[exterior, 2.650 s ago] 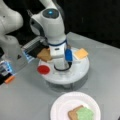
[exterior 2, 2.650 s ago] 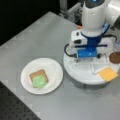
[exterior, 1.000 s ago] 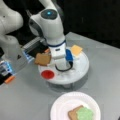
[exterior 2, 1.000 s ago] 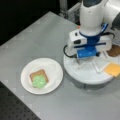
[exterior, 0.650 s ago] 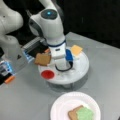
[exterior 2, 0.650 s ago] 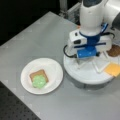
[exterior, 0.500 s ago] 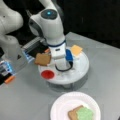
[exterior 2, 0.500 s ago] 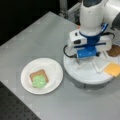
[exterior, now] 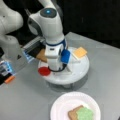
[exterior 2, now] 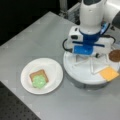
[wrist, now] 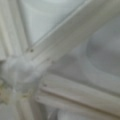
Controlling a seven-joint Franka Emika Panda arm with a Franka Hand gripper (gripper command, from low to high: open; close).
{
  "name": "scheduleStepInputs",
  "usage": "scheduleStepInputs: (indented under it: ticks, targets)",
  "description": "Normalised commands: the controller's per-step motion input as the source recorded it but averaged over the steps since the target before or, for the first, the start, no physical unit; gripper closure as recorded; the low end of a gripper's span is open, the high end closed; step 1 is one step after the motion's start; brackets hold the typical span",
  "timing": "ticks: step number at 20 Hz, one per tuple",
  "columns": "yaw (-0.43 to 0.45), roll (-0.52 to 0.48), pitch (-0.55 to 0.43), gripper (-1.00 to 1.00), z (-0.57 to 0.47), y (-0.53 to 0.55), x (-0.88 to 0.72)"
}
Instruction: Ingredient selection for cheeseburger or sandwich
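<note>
The arm stands over a white divided tray [exterior: 80, 71], a round raised dish with low partition ribs, which sits toward the far side of the grey table [exterior 2: 32, 35]. The gripper [exterior: 56, 68] is lowered into the middle of that tray, close to the point where the ribs meet; the wrist view shows only those white ribs [wrist: 75, 42] crossing just below the camera, with no fingers in sight, so I cannot tell whether the jaws are wide, narrow or holding a piece.

Around the tray's rim lie the remaining ingredients: a yellow cheese square [exterior: 80, 52] at its far edge in a front view, a red tomato disc [exterior: 44, 71] hanging over its left edge, a brown toast square [exterior: 42, 55] partly hidden behind the arm, and a dark brown patty [exterior 2: 115, 55] at the tray's right edge in a front view.

Near the table's front edge rests a white plate [exterior 2: 53, 72]. On it lies the started sandwich (two layers so far): a brown toast slice [exterior 2: 37, 74] with a green lettuce piece [exterior 2: 39, 81] on top, overlapping its near corner.
</note>
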Motion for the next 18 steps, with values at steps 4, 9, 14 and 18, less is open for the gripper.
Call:
scheduleStepInputs:
  ticks: [4, 9, 14, 18]
  targets:
    - [-0.029, -0.016, 0.002, -1.00, 0.07, -0.25, 0.13]
    - [0.008, 0.002, 0.005, -1.00, 0.07, -0.29, 0.14]
    - [0.005, -0.027, 0.037, -1.00, 0.20, -0.32, 0.16]
    - [-0.003, -0.062, 0.104, -1.00, 0.48, -0.35, 0.19]
